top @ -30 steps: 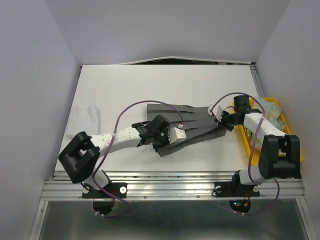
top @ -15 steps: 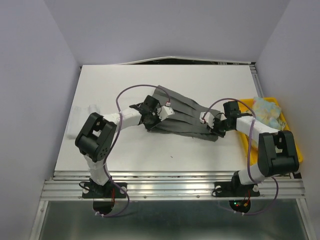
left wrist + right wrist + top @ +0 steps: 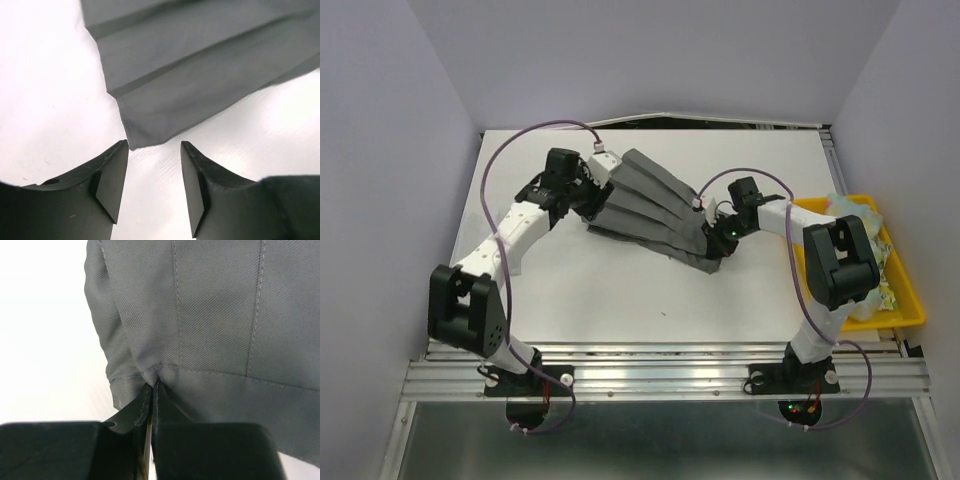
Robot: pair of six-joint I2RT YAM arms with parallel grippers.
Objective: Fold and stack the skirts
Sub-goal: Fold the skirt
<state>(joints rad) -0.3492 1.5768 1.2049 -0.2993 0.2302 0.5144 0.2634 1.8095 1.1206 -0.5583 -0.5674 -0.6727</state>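
A dark charcoal grey pleated skirt (image 3: 655, 208) lies fanned out flat on the white table (image 3: 620, 290), running from back left to middle right. My left gripper (image 3: 592, 195) is at the skirt's left edge; in the left wrist view it (image 3: 154, 144) is open and empty, with a skirt corner (image 3: 200, 65) lying just beyond its fingertips. My right gripper (image 3: 718, 235) is at the skirt's right end. In the right wrist view it (image 3: 152, 385) is shut on a pinched seam of the skirt's (image 3: 210, 315) edge.
A yellow plastic tray (image 3: 903, 295) stands at the table's right edge and holds pale floral cloth (image 3: 850, 212). Purple cables loop above both arms. Grey walls close in on the left, right and back.
My left arm swung from the table's middle to the back left, spreading the skirt flat, and its gripper has let go. My right gripper moved left with the skirt's end.
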